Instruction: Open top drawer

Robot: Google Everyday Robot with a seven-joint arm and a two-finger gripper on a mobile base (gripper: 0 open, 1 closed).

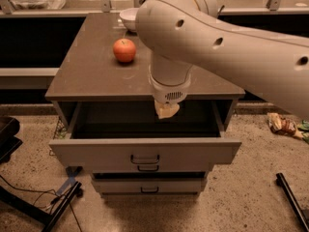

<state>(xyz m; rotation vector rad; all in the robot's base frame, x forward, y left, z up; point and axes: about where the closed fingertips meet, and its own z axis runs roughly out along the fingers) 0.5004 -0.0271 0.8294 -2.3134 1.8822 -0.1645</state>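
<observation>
You are working in what seems a robot test lab: cables (29, 193) are trailing across the speckled floor (251, 197), an apple (124, 50) is sitting on a drawer cabinet (96, 76), and the gripper (167, 111) is hovering above the top drawer (106, 151).

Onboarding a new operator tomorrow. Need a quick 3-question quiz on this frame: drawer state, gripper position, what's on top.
1. True or false: the top drawer is pulled out, so its inside is in view.
2. Where is the gripper?
A) on the drawer's handle
B) above the open drawer, just below the front edge of the cabinet top
C) down by the floor
3. Fill in: the round red-orange thing on the cabinet top, near the white bowl, is an ____.

Key: 1 true; 2 B; 3 apple.
</observation>
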